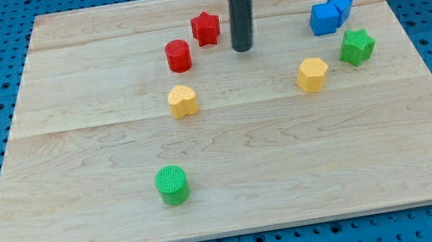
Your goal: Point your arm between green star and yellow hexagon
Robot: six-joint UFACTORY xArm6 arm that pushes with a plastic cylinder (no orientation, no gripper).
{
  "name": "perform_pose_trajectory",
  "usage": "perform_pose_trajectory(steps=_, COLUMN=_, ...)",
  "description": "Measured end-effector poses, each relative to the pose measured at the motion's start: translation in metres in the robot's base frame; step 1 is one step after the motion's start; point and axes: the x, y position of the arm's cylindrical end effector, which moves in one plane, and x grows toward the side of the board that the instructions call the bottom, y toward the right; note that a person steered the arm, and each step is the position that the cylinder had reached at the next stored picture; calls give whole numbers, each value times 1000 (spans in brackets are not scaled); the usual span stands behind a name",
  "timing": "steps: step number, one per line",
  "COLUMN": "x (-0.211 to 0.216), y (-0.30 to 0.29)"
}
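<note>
The green star [357,46] lies at the view's right, with the yellow hexagon [312,74] just to its lower left; a narrow gap separates them. My tip [243,49] rests on the board in the upper middle, well to the left of both, about 80 pixels up and left of the yellow hexagon. The tip touches no block. The rod rises straight to the view's top.
A red star [206,28] and a red cylinder [179,55] lie just left of my tip. Two blue blocks [329,15] sit above the green star. A yellow heart-like block [183,101] lies left of centre. A green cylinder [173,185] sits at the lower left.
</note>
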Motion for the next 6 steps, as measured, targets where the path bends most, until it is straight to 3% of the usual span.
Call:
perform_pose_trajectory(steps=1, x=-42, y=-39)
perform_pose_trajectory(steps=2, x=-56, y=-26)
perform_pose_trajectory(steps=4, x=52, y=62)
perform_pose_trajectory(steps=5, x=57, y=115)
perform_pose_trajectory(steps=6, x=107, y=142)
